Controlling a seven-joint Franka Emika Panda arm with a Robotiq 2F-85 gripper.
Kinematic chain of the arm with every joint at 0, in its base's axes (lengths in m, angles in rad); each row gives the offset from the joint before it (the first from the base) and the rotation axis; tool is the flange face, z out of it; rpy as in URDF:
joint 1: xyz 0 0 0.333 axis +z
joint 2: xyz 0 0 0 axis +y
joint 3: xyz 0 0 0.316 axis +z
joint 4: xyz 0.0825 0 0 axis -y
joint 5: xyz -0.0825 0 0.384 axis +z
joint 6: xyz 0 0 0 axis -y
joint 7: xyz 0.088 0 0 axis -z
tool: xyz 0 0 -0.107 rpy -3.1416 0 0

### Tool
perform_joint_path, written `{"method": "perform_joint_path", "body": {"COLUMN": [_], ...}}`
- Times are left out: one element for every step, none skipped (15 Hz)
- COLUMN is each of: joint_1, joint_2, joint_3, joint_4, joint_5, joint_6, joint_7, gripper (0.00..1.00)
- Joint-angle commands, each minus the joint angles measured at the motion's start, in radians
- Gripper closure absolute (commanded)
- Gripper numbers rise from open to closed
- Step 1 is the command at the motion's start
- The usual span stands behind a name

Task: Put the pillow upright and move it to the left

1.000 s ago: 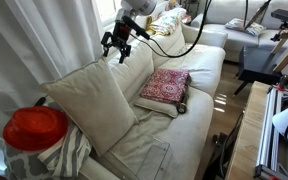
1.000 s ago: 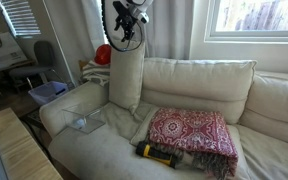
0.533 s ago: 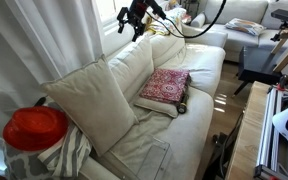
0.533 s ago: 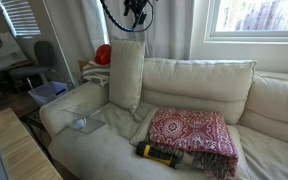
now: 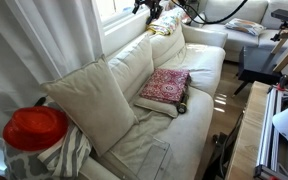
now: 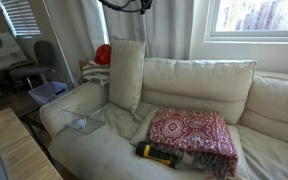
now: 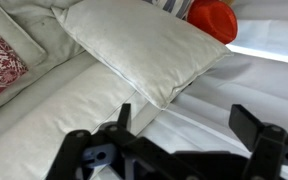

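Note:
The cream-white pillow [image 5: 89, 98] stands upright at the sofa's end, leaning against the armrest and back cushion. In an exterior view the pillow [image 6: 126, 72] is a tall narrow shape by the curtain. In the wrist view the pillow [image 7: 144, 45] lies well below me, nothing touching it. My gripper [image 5: 149, 8] hangs high above the sofa back, almost at the picture's top edge; in an exterior view the gripper [image 6: 136, 4] is barely visible. The wrist view shows the gripper [image 7: 187, 125] open, with nothing between its fingers.
A red-pink patterned blanket [image 6: 191, 132] lies flat on the seat, with a yellow and black object [image 6: 156, 153] in front of it. A clear plastic box [image 6: 84, 122] sits on the seat near the armrest. A red round object [image 5: 34, 128] is behind the pillow. White curtains [image 5: 44, 40] hang beside the sofa.
My gripper has risen and drawn away from the pillow's top, toward the window, staying open. The pillow has stayed upright in place.

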Motion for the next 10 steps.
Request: {"method": "perform_joint_path", "body": {"joint_1": [0.006, 0.01, 0.014, 0.02, 0.022, 0.024, 0.025, 0.026, 0.026, 0.027], "joint_2": [-0.189, -0.227, -0.257, -0.158, -0.191, -0.214, -0.229, -0.236, -0.238, -0.238], "joint_3": [-0.036, -0.044, -0.051, -0.055, -0.061, -0.064, -0.066, -0.066, -0.066, -0.066], "joint_4": [-0.242, -0.292, -0.333, -0.193, -0.236, -0.267, -0.285, -0.294, -0.296, -0.296], "joint_5": [0.067, 0.08, 0.087, 0.052, 0.058, 0.061, 0.063, 0.063, 0.063, 0.063], "joint_6": [0.11, 0.135, 0.152, 0.095, 0.111, 0.118, 0.12, 0.12, 0.121, 0.121], "joint_7": [-0.048, -0.055, -0.062, -0.026, -0.031, -0.034, -0.035, -0.035, -0.035, -0.035], "gripper": [0.0, 0.0, 0.0, 0.0, 0.0, 0.0, 0.0, 0.0, 0.0, 0.0]}}
